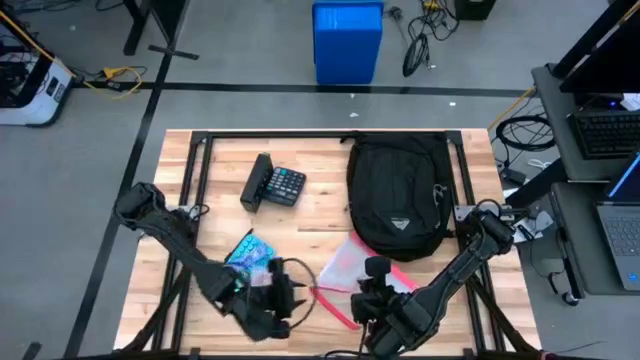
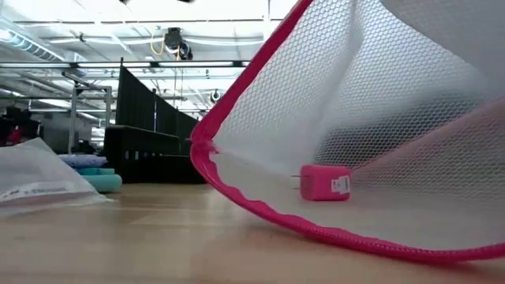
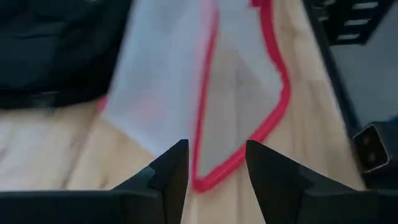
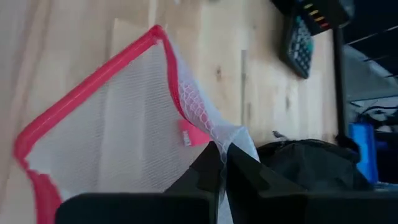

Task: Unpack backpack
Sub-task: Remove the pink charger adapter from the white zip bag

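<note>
Backpack [image 1: 398, 195] beyond right gripper [image 4: 222, 163] (pinching mesh pouch [image 4: 118, 124]).

Both dark arms reach in from the left and right edges of the desk [image 1: 200, 170] and bend toward its near middle. The left gripper [image 3: 216, 165] is low over the desk, its two fingers apart. The right gripper [image 4: 222, 163] is beside it, with its fingers pressed together on white net of the mesh pouch [image 4: 118, 118], lifting one edge.
</note>
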Action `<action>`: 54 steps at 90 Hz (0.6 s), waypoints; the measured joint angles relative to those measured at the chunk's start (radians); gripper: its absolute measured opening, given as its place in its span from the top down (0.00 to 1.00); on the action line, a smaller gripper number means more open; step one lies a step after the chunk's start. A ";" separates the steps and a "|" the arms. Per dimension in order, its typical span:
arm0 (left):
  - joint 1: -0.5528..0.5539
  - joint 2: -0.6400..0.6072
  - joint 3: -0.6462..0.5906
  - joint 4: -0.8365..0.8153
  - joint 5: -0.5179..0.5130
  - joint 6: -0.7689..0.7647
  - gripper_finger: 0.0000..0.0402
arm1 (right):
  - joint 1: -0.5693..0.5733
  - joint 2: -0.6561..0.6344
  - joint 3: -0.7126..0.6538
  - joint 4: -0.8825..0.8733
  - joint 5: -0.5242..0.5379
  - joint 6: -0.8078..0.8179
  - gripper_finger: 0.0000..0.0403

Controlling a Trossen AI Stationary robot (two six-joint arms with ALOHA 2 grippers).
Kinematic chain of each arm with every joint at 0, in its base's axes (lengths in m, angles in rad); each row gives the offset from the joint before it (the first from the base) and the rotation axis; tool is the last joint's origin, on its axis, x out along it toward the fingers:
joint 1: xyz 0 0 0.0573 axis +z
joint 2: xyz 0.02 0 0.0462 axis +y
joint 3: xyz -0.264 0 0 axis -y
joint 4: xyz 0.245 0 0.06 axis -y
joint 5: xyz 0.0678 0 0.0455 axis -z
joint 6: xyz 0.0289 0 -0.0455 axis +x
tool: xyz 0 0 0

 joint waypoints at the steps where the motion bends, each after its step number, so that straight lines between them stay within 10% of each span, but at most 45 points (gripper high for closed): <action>1: 0.003 0.005 -0.001 0.010 0.013 0.008 0.63 | -0.001 0.000 0.000 0.000 0.003 0.001 1.00; 54: 0.189 0.252 -0.002 0.320 0.136 0.094 0.63 | -0.020 0.000 0.000 -0.011 0.142 0.001 1.00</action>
